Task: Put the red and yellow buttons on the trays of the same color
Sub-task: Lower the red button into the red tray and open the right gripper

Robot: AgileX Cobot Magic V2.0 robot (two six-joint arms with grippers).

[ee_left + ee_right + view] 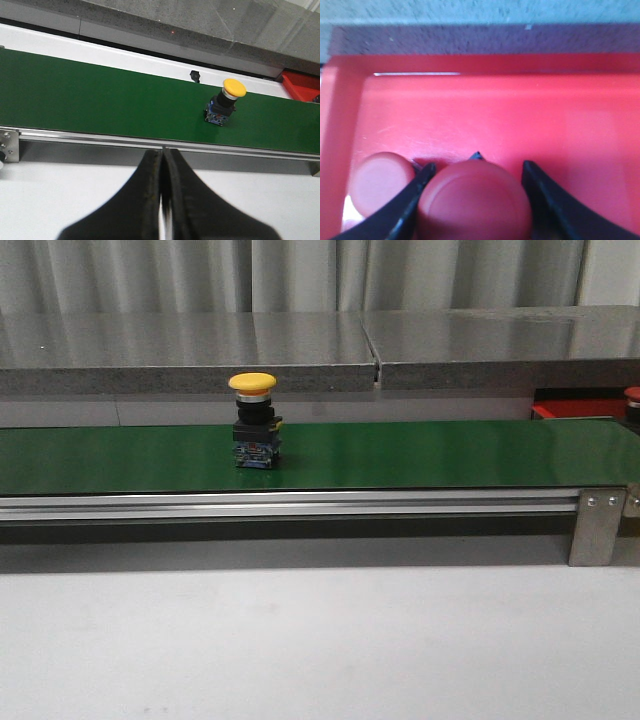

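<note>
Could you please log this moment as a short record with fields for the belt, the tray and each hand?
belt: yellow button upright on the green belt
tray: red tray holding one red button beside the right hand
left hand: shut, empty, short of the belt
right hand: over the tray, fingers either side of a second red button

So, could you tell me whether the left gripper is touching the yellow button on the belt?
Apart. The left wrist view shows the left gripper well short of the yellow button.
</note>
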